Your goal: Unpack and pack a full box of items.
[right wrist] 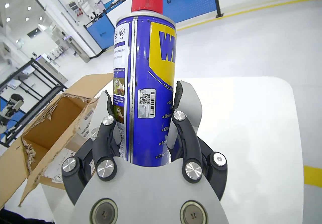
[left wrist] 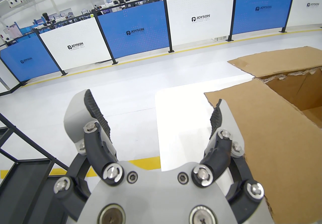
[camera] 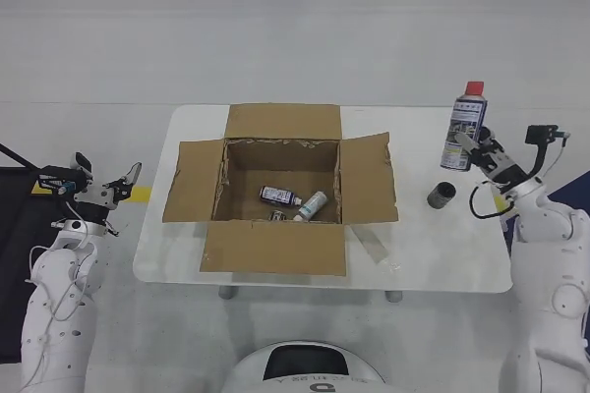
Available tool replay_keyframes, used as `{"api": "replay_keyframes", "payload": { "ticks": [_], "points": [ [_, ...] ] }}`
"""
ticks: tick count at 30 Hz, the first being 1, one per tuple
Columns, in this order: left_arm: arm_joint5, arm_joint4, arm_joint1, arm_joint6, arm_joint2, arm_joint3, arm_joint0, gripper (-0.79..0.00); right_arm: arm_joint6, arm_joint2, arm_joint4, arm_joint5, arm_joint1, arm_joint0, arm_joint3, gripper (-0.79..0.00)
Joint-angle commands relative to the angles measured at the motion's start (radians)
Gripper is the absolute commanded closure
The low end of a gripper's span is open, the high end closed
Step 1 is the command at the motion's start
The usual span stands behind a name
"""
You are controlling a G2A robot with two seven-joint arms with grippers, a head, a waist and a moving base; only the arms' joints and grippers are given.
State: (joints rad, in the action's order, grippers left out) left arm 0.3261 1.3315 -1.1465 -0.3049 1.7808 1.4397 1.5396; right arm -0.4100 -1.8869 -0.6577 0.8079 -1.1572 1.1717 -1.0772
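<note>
An open cardboard box [camera: 275, 248] sits mid-table with its flaps spread out. At its bottom lie a dark bottle [camera: 279, 196], a white bottle [camera: 312, 205] and a small item [camera: 276, 214]. My right gripper [camera: 475, 147] is shut on an upright blue spray can [camera: 464, 126] with a red cap, at the table's far right corner. In the right wrist view both fingers press the spray can [right wrist: 144, 79] low on its body. My left gripper [camera: 106, 182] hangs open and holds nothing, off the table's left edge; the box flap [left wrist: 276, 139] is beside it.
A small dark cylinder [camera: 441, 195] stands on the table near the right gripper. A clear flat piece [camera: 372, 246] lies by the box's front right corner. A black frame [camera: 5, 157] stands on the floor to the left. Bare white table [camera: 442, 251] lies right of the box.
</note>
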Motion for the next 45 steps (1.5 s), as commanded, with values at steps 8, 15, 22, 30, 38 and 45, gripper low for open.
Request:
{"api": "replay_keyframes", "payload": {
  "ticks": [8, 15, 22, 30, 38, 45],
  "points": [
    [0.0, 0.0, 0.0, 0.0, 0.0, 0.0, 0.0, -0.785, 0.017, -0.025, -0.129, -0.127, 0.034, -0.08, 0.199, 0.0],
    [0.0, 0.0, 0.0, 0.0, 0.0, 0.0, 0.0, -0.785, -0.04, -0.079, -0.143, -0.122, 0.07, -0.088, 0.207, 0.0],
    [0.0, 0.0, 0.0, 0.0, 0.0, 0.0, 0.0, -0.785, -0.149, -0.007, -0.036, -0.088, 0.066, -0.089, 0.1, 0.0],
    [0.0, 0.0, 0.0, 0.0, 0.0, 0.0, 0.0, -0.785, -0.341, 0.186, -0.013, -0.234, 0.046, -0.087, -0.081, 0.0],
    [0.0, 0.0, 0.0, 0.0, 0.0, 0.0, 0.0, -0.785, -0.432, 0.3, -0.029, -0.38, 0.038, -0.151, -0.027, 0.0],
    [0.0, 0.0, 0.0, 0.0, 0.0, 0.0, 0.0, -0.785, -0.435, 0.384, -0.053, -0.453, 0.027, -0.233, 0.085, 0.0]
  ]
}}
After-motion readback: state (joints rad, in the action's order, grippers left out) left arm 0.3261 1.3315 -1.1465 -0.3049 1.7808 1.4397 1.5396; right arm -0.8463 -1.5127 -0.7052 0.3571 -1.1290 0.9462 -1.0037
